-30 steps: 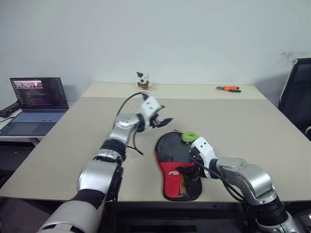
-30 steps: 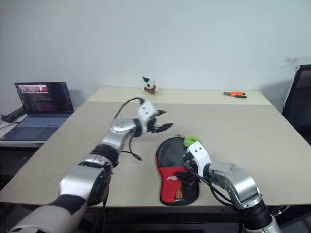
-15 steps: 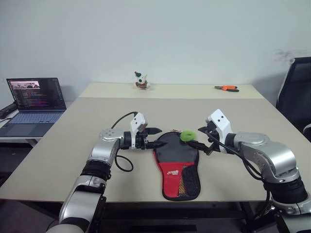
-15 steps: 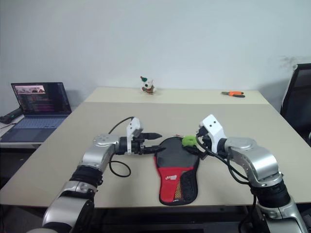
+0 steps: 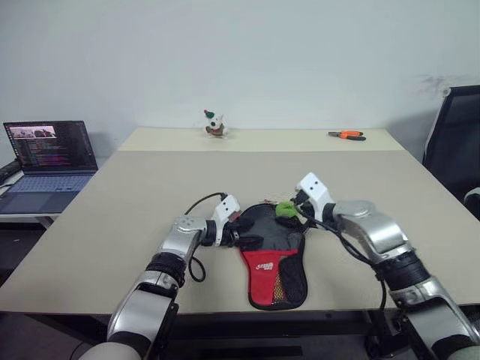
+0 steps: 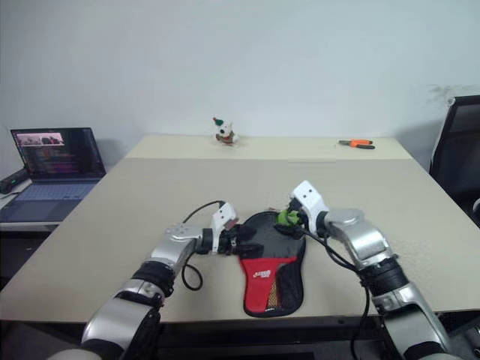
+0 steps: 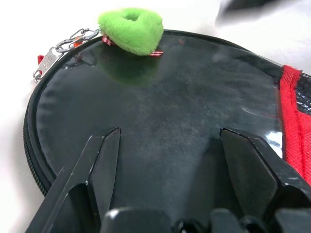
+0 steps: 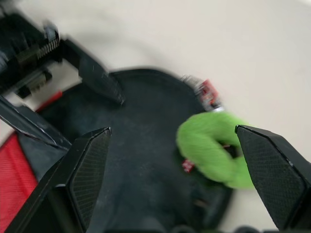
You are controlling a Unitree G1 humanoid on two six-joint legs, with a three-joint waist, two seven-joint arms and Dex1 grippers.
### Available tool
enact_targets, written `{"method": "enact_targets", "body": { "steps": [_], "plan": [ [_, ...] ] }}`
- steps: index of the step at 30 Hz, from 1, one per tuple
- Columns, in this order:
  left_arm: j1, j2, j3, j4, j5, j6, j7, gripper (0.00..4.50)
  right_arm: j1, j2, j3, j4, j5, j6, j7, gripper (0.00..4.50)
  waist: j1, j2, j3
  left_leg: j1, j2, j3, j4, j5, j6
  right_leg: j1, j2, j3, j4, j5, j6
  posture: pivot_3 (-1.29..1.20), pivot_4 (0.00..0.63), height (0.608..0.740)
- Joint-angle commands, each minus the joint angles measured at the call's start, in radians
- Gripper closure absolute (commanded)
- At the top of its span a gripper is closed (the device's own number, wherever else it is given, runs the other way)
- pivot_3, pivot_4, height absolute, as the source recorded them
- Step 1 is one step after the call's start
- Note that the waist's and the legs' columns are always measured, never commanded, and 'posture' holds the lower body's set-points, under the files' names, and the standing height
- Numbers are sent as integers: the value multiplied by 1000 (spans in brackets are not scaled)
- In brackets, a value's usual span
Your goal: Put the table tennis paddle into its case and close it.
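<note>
Two grippers flank my target: the case point(image 5: 271, 253) lies mid-frame on the counter point(image 5: 112, 202), long axis toward me. My left gripper point(image 5: 247, 234), released, nearest its rim; right gripper point(image 5: 298, 212), released, above the green charm point(image 5: 286, 209).

Both arms are silver-grey metal shells with black bands at the joints, and a loose black cable point(image 5: 196, 264) loops beside the left forearm at lower centre-left. Each wrist carries a white block, ahead of the left gripper point(image 5: 247, 234) and right gripper point(image 5: 289, 210), whose flat fingers point(image 7: 102, 167) are glossy black and taper to angular tips.
</note>
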Motion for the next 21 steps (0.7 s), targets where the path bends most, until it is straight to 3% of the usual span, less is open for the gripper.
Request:
{"method": "enact_targets", "body": {
  "steps": [1,5,11,14,21],
  "plan": [
    [-17,-4,3,13,6,-29,-1,955,-56,32,-14,105,-42,-95,-13,0,0,0,0,-1,0,0,0,0,0,-2,0,0,1,0,0,0,150,740],
    [-8,-1,2,5,5,-33,-11,955,-114,89,-51,307,-72,-190,-70,0,-1,0,0,-3,0,0,1,0,0,-4,0,0,1,0,0,0,150,740],
    [10,5,-4,-20,7,-31,-25,955,-163,128,-83,447,-86,-242,-83,0,-2,0,0,-3,0,0,0,0,0,-4,0,1,1,0,0,0,150,740],
    [16,6,-11,-29,14,-38,-29,912,-176,137,-101,483,-91,-253,-89,586,-2,0,0,-3,0,0,0,0,0,-4,0,1,1,0,0,0,150,740],
    [20,-4,-31,-44,30,-82,-47,912,-192,148,-124,511,-100,-258,-90,3036,-2,0,0,-3,0,0,0,0,0,-4,0,1,1,0,0,0,150,740]
  ]
}}
